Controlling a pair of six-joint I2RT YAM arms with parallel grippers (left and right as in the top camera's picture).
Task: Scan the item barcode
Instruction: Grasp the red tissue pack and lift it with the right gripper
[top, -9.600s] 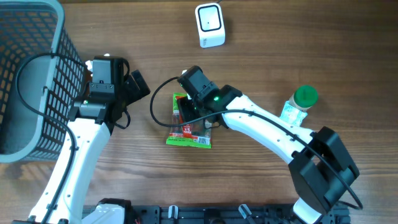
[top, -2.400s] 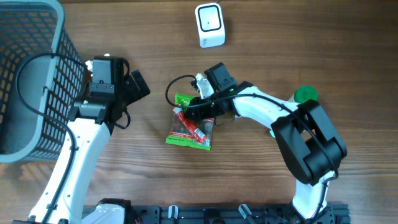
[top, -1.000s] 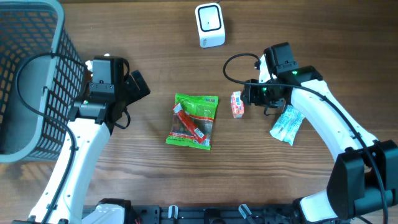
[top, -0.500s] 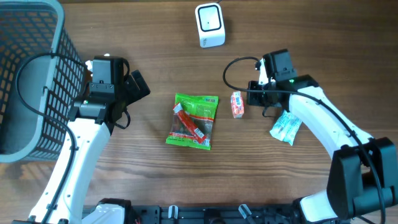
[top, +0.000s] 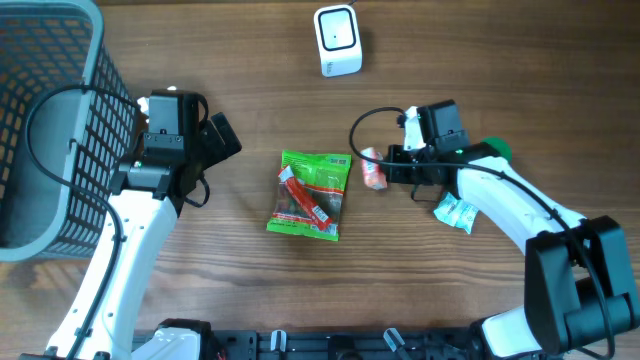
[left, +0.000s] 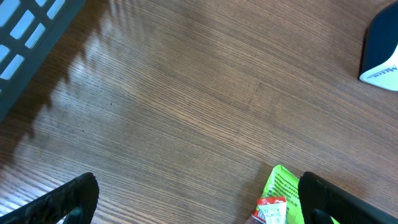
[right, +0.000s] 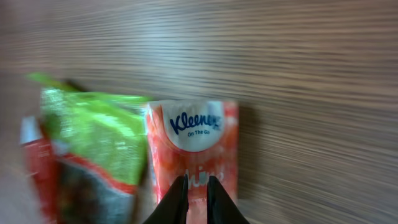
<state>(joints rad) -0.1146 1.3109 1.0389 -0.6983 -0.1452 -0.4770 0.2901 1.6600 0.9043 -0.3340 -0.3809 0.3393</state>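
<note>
Snack bag (top: 312, 195) at centre. Kleenex pack (top: 372, 170) just beside it at 2 o'clock. Barcode scanner (top: 337, 40) well apart at 12 o'clock. Mesh basket (top: 60, 120) far out at 10 o'clock. Wrapped packet (top: 458, 212) at 3 o'clock, with a bottle (top: 497, 150) near behind it, partly hidden.

table (top: 250, 300): wood, visible grain, matt finish. snack bag (top: 312, 195) and Kleenex pack (right: 193, 149) are both glossy plastic film, the bag crinkled. basket (top: 40, 120) is matt grey plastic mesh; scanner (top: 337, 40) smooth white plastic.
</note>
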